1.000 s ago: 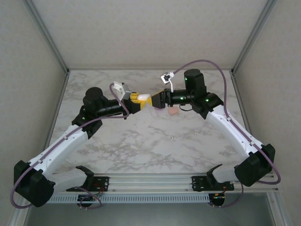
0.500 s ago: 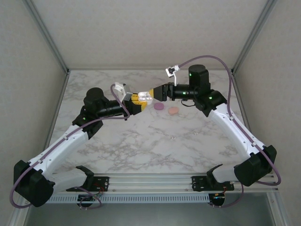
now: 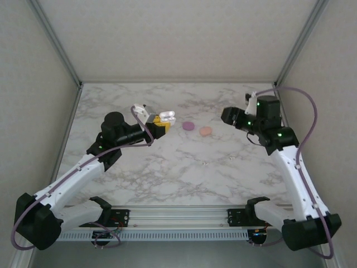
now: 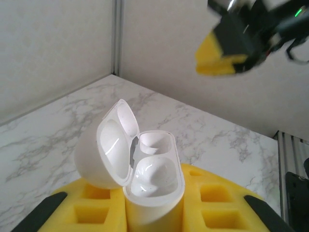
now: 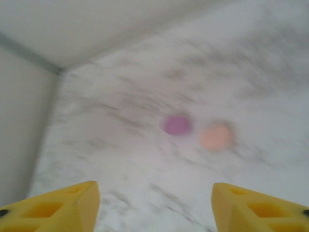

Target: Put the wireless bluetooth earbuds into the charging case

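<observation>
Earbud [image 4: 155, 175], left wrist view: none seated in either well of the open white case [image 4: 153, 205] clamped in my left hand [image 4: 154, 218].
Top view: case held above the desk [image 3: 167, 167], my right hand [image 3: 227, 115] well apart.
Right wrist: that hand wide; purple blob [image 5: 176, 124] and orange blob [image 5: 216, 137] lie blurred on desk.

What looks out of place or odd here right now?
Nothing damaged or spilled. The white charging case stands open in the left gripper; a purple piece and an orange piece lie loose on the table.
</observation>
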Motion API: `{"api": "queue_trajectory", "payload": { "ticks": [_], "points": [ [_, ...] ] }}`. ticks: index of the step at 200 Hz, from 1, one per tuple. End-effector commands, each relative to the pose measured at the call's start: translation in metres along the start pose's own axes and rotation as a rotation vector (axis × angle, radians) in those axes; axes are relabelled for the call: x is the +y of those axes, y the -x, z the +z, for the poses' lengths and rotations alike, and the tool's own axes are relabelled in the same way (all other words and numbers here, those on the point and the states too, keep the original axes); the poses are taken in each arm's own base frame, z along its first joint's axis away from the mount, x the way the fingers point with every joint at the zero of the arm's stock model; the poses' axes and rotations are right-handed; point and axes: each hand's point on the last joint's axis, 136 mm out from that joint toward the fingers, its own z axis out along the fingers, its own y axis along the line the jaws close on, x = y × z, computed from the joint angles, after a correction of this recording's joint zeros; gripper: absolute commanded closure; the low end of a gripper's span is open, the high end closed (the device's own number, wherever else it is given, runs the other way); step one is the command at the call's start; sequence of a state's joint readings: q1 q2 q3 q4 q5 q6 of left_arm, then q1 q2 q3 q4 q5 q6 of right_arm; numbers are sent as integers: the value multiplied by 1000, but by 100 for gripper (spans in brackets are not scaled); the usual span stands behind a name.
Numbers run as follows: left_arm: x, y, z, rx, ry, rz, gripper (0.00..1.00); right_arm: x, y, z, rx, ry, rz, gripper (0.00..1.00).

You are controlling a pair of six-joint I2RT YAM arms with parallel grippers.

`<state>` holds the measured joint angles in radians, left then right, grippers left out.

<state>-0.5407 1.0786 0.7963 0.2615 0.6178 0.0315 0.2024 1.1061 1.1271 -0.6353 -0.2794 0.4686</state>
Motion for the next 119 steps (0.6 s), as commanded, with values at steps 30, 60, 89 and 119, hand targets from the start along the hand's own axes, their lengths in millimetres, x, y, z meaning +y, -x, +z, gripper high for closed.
{"api": "queue_trajectory", "payload": {
  "ticks": [30,60,89,119],
  "points": [
    [-1,22,-7,-67,25,25,93,-123,-96,59,343,-319,202,42],
    [-4,24,-7,-57,11,21,93,-142,-96,86,420,-350,132,43],
    [-5,22,-6,-48,7,14,92,-149,-94,112,486,-317,108,42],
    [-5,24,-7,-46,7,14,92,-157,-111,132,587,-307,154,42]
  ]
}}
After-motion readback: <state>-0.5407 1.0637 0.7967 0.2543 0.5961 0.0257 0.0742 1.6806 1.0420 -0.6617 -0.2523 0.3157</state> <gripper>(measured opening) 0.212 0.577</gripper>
